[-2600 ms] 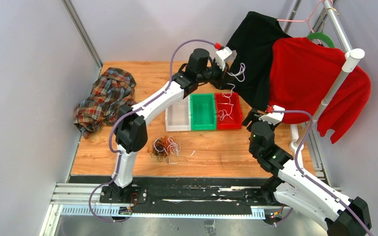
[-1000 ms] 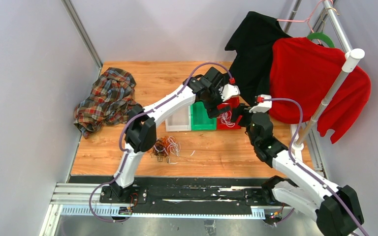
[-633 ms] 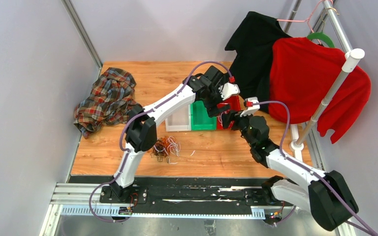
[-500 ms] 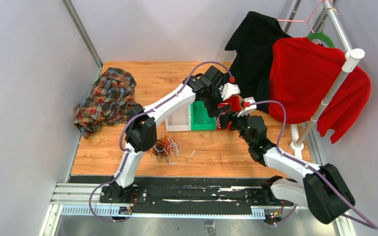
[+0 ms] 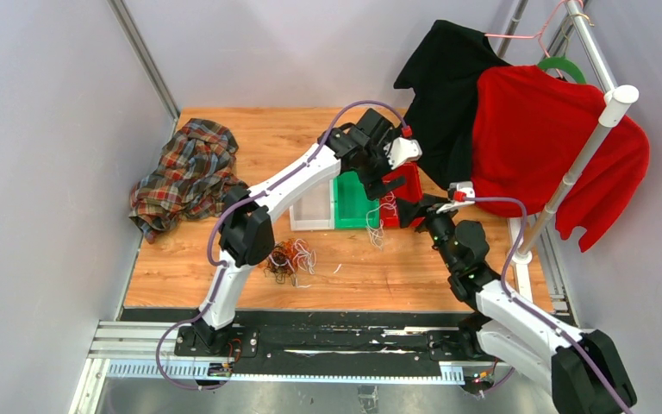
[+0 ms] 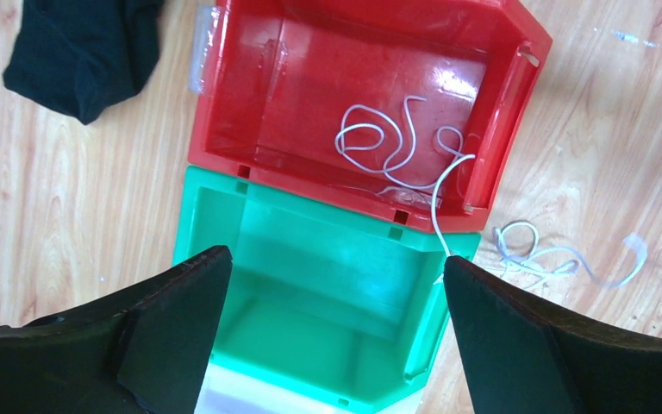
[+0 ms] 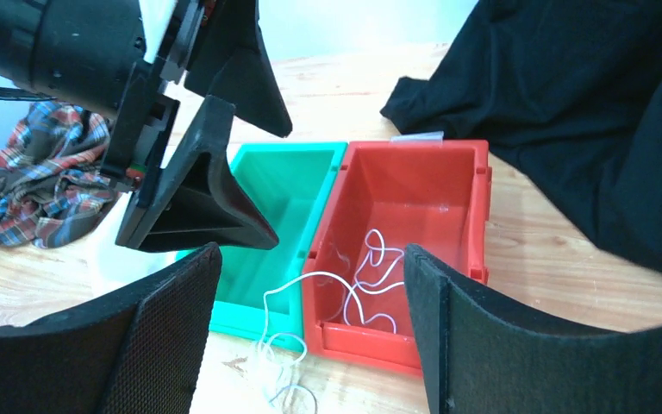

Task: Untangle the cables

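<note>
A thin white cable (image 6: 388, 147) lies coiled in the red bin (image 6: 500, 112). One end runs over the bin's front wall and loops on the wood (image 6: 534, 254). The top view shows that loose end (image 5: 377, 226) in front of the bins. My left gripper (image 6: 332, 259) hangs open over the green bin (image 6: 198, 216), holding nothing. My right gripper (image 7: 310, 250) stands open just in front of the red bin (image 7: 414, 147), with the white cable (image 7: 371, 267) between its fingers but untouched. A tangle of black, orange and white cables (image 5: 286, 259) sits on the table near the left arm.
A clear bin (image 5: 310, 211) stands left of the green bin (image 5: 349, 207). A plaid shirt (image 5: 185, 172) lies at the table's left. A black garment (image 5: 448, 86) and a red garment (image 5: 552, 138) hang from the rack (image 5: 582, 155) at the right, close behind the red bin.
The left gripper came down from high over the red bin and no longer holds the white cable. The right gripper went to the bin's front, then drew back right; the cable's end now trails onto the table.
</note>
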